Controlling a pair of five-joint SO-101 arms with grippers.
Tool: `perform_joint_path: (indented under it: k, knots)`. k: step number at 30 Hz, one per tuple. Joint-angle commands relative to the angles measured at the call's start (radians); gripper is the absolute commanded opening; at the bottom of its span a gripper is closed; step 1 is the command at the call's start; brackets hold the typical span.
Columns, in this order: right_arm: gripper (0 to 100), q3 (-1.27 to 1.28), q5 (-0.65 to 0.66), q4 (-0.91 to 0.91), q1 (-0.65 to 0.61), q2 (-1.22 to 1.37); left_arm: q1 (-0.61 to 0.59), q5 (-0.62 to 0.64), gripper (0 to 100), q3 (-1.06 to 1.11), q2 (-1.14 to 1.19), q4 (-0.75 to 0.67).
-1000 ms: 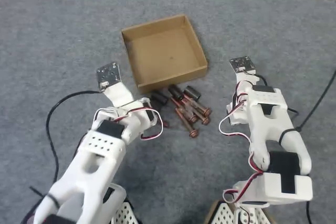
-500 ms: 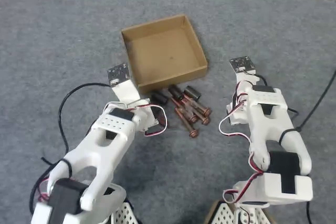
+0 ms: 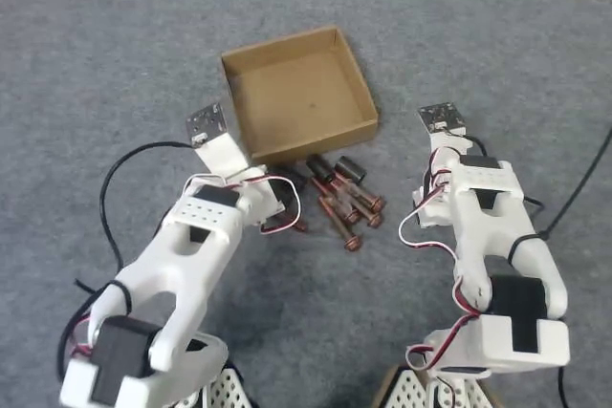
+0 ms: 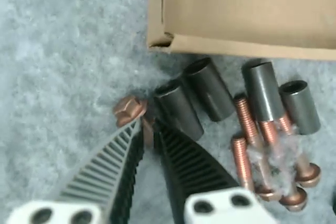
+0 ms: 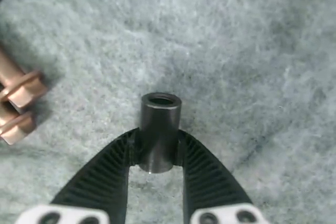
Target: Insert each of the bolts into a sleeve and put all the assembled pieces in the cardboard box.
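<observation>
Okay, just swung the left gripper (image 4: 148,136) in closer, fingers pinched nearly closed on a copper bolt (image 4: 130,109). Got the right gripper (image 5: 157,153) clamped round a dark sleeve (image 5: 159,121) off to the side. Looks ready for mating the two. Further back, got spare sleeves (image 4: 210,90) lying just short of the empty cardboard box (image 3: 316,140).

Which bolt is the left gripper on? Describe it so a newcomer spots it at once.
Start at the cardboard box and find its corner nearest the left arm. Just off that corner lies a copper bolt, its hex head beside a dark sleeve. Unlike the other bolts, clustered farther from that corner, it lies alone, its shank gripped by the left gripper.
</observation>
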Motion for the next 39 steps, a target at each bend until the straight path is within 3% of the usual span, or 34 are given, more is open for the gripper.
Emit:
perform_joint_path:
  k: [1,5,12,24,39]
  knots:
    - [0.6,-0.002,-0.003,-0.012,-0.01,-0.025,-0.005,0.029,12,-0.074,0.046,0.011]
    - [0.6,-0.002,-0.003,-0.012,-0.01,-0.025,0.0,0.061,18,-0.087,0.057,0.034]
    - [0.6,-0.002,-0.003,-0.012,-0.008,-0.025,-0.005,0.058,9,-0.085,0.057,0.084]
    - [0.6,-0.002,-0.003,-0.015,-0.008,-0.025,0.005,-0.009,10,-0.042,-0.009,0.094]
    - [0.6,-0.002,-0.003,-0.012,-0.008,-0.025,-0.046,-0.006,9,-0.231,0.258,0.153]
